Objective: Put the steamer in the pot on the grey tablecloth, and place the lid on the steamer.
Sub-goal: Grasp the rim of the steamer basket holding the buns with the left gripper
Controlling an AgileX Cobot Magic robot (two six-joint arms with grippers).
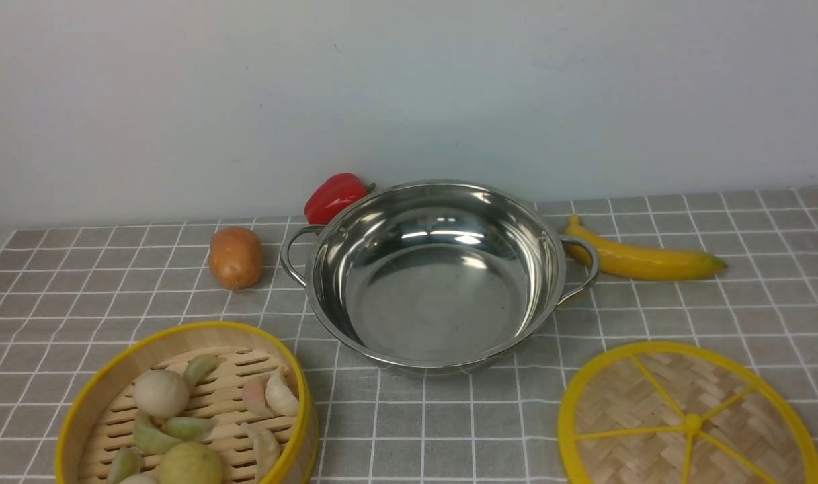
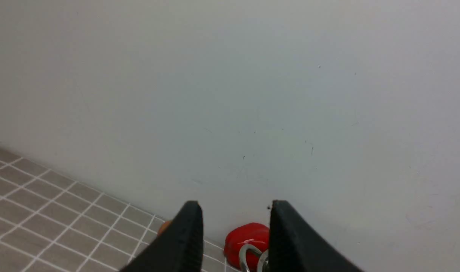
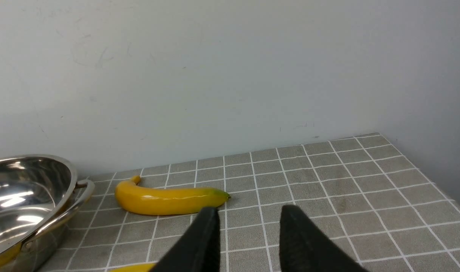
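The shiny steel pot (image 1: 435,296) stands empty in the middle of the grey tablecloth (image 1: 449,430). At the front left sits the bamboo steamer (image 1: 180,328), with several dumplings and buns on its slatted floor. The woven lid (image 1: 650,396) lies flat at the front right. Neither gripper shows in the front view. In the left wrist view my left gripper (image 2: 235,207) hangs open and empty, facing the wall, with a pot handle (image 2: 248,257) beyond it. My right gripper (image 3: 249,210) is also open and empty above the cloth, right of the pot (image 3: 25,200).
A red pepper (image 1: 335,196) lies behind the pot against the wall, and a potato (image 1: 236,257) to the pot's left. A banana (image 1: 640,259) lies to the right of the pot's right handle. The wall closes off the back.
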